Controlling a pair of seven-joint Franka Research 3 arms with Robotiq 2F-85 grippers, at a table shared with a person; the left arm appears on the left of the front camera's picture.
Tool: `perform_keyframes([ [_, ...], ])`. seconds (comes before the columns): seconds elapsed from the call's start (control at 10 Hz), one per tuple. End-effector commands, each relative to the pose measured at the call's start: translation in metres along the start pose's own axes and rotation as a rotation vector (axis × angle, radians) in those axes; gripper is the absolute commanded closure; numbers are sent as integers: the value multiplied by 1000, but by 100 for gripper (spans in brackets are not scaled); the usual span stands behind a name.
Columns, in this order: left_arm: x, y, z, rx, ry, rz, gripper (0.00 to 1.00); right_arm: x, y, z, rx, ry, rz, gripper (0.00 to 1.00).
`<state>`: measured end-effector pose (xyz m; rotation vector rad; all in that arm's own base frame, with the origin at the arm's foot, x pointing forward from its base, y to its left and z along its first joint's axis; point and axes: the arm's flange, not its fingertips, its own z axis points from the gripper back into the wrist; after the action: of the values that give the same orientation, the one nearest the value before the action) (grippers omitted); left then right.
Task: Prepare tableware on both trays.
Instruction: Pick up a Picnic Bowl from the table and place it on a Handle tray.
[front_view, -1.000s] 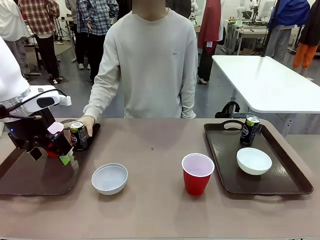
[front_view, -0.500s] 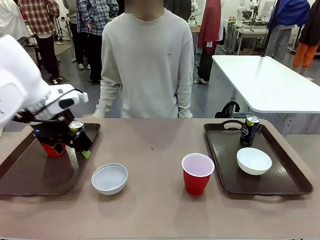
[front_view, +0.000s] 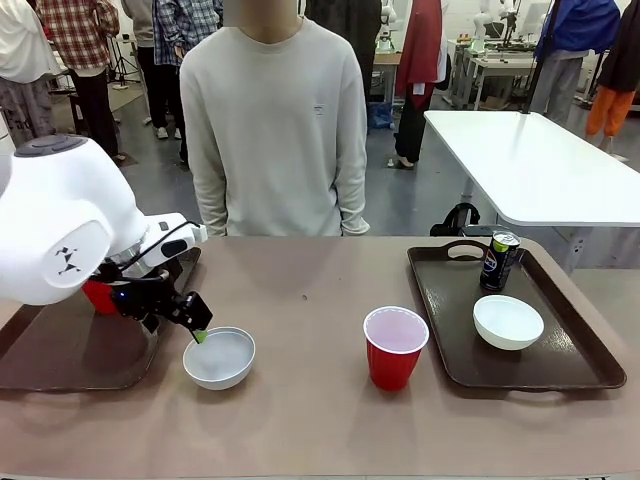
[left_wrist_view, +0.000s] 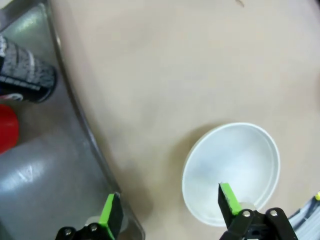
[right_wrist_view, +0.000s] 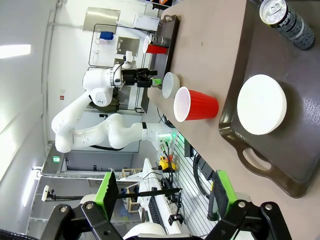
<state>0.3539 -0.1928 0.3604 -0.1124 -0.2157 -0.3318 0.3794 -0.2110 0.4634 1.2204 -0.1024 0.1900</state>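
Our left gripper (left_wrist_view: 169, 207) lines up over the white bowl (front_view: 218, 357).
Its jaws are wide open and empty, one pad above the bowl, which sits on the bare table just beside the left tray (front_view: 60, 365). That tray already carries a can (left_wrist_view: 25, 75) and a red cup (left_wrist_view: 6, 132), so we judge the bowl goes next. Our right gripper (right_wrist_view: 165, 192) hangs wide open and empty. The other red cup (front_view: 394, 347) stands just outside the right tray (front_view: 575, 365).

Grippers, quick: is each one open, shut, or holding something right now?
Left gripper: open, holding nothing.
Right gripper: open, holding nothing.
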Motion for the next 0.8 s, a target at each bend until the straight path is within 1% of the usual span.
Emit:
perform_keyframes([
  [0.0,12,-8,-2,-23,-29,-17,0,-3,2,-1,9,-5,-6,0],
  [0.1,14,-9,-4,-13,-22,-31,0,-3,2,-1,9,-5,-6,0],
  [0.2,17,-9,-9,-27,-8,-34,49,-3,2,-1,9,-5,-6,0],
  [0.3,20,-8,-14,-38,8,-27,53,-3,2,-1,9,-5,-6,0],
  [0.4,21,-6,-16,-48,20,-13,100,-3,2,-1,9,-5,-6,0],
  [0.6,21,-5,-25,-46,54,-20,100,-3,2,-1,9,-5,-6,0],
  [0.7,21,-5,-26,-49,58,-17,79,-3,2,-1,9,-5,-6,0],
])
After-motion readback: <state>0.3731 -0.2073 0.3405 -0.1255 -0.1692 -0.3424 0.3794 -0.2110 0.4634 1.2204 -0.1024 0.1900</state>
